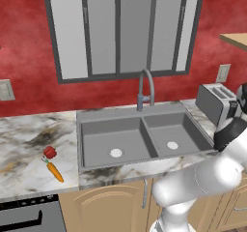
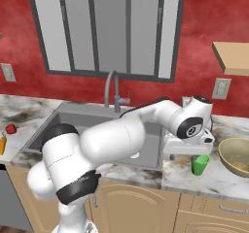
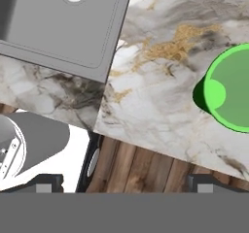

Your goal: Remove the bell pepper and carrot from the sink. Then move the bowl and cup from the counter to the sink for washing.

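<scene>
The green cup (image 2: 200, 164) is seen standing upright on the marble worktop (image 2: 228, 178) just right of the sink (image 1: 140, 134), with the olive bowl (image 2: 237, 155) near it on the right. The claw (image 3: 121, 183) is held above the worktop edge beside the cup, its fingers spread wide and nothing gripped. Both sink basins are seen bare. The red pepper (image 1: 49, 152) and the carrot (image 1: 55, 171) are laid close together on the worktop left of the sink. A toaster (image 1: 216, 102) is set at the right.

No text, label, brand, number or sign can be read anywhere in these views.
</scene>
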Tool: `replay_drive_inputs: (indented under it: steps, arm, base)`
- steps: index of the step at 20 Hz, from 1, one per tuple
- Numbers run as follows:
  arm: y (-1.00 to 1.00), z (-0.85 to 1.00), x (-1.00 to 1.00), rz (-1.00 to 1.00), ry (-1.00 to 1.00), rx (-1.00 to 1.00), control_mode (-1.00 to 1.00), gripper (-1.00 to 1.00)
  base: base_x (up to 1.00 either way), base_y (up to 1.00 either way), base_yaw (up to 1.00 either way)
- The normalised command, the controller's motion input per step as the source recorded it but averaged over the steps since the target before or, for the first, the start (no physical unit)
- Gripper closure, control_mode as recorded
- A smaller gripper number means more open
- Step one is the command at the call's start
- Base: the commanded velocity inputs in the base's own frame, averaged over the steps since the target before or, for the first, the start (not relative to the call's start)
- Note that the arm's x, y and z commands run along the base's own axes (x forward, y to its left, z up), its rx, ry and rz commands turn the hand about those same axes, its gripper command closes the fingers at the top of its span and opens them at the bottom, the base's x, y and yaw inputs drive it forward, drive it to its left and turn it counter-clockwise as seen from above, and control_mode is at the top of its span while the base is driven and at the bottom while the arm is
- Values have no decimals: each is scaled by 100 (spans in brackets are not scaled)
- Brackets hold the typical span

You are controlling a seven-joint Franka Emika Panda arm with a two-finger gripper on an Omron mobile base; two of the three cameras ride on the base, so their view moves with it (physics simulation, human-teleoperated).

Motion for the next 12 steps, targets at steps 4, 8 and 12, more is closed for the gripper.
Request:
replay_drive_inputs:
  steps: [4,8,12]
  arm:
    - [-8,-12,14,0,0,0,-100,-100]
    - [-6,-15,15,0,0,0,-100,-100]
    - [-7,-14,17,0,0,0,-100,-100]
  base:
    - [0,0,0]
    - [0,0,0]
    - [0,0,0]
